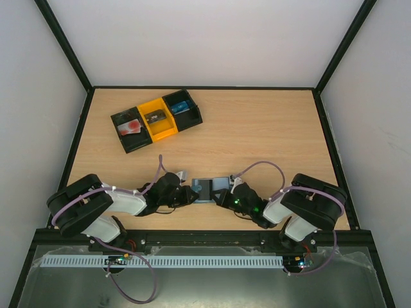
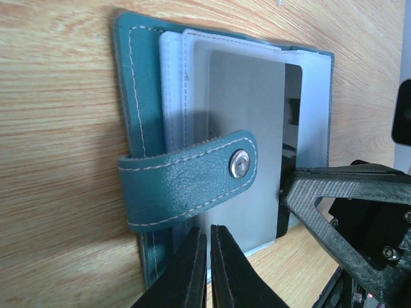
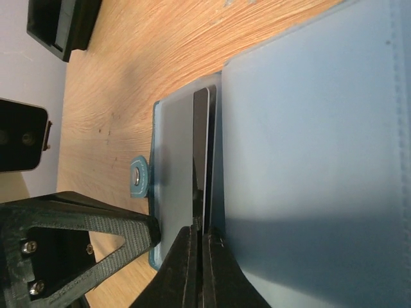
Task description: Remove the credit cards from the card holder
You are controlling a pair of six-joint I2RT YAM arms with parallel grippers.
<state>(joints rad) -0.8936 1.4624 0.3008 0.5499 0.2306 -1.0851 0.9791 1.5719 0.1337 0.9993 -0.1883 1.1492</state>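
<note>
Well, the right gripper has its fingers clamped tight on the edge of a dark credit card, seen almost edge-on there. That card lies in the unfolded card holder, tucked in a frosted pocket so that only a strip of it shows bare along one side. The holder's teal strap, with its metal snap, is folded across the frosted pocket. The left gripper meets the holder from the opposite side, fingers pressed together with barely a slit between them, tips at the holder's edge just beside the strap; whether they pinch the cover or merely press on it, I can't make out. The holder lies flat on the wooden table, between the two grippers. Well beyond the holder, toward the left arm's side, sits a black-and-orange tray with small items in its three compartments.
</note>
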